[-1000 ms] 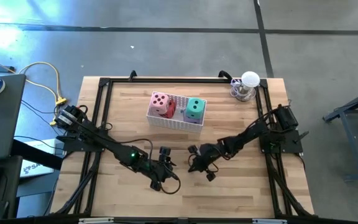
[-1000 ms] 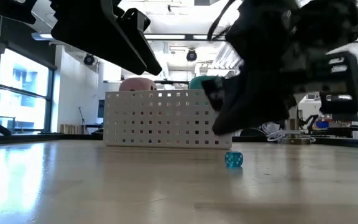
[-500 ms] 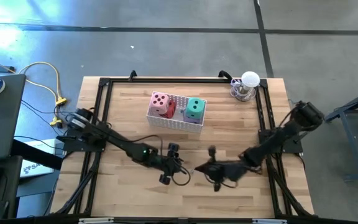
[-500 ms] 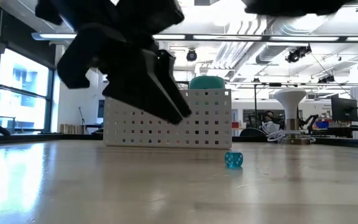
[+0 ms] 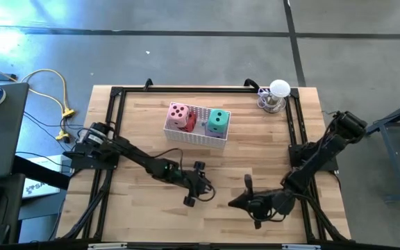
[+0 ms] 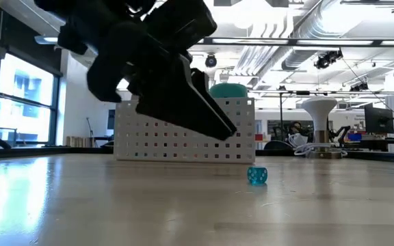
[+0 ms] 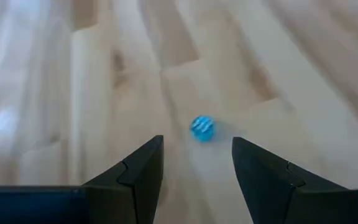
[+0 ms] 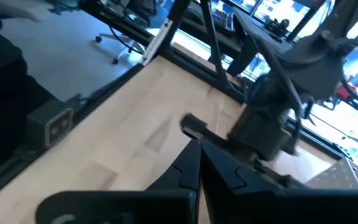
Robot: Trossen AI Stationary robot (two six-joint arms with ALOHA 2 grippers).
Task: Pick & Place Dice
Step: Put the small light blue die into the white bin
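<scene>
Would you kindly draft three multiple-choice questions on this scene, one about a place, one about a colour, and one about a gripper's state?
1. Where is the small die?
A. In the white basket
B. On the bare wooden table
C. Between the right gripper's fingers

2. What colour is that small die?
A. Blue
B. Yellow
C. Black

3. How does the left gripper stand?
A. Shut on the die
B. Shut and empty
C. Open, with the die ahead of its fingers

Answers:
1 B: the low view shows it on the table, in front of the white basket.
2 A: both the low and left wrist views show it blue.
3 C: the left wrist view shows a gap between its fingers.
</scene>
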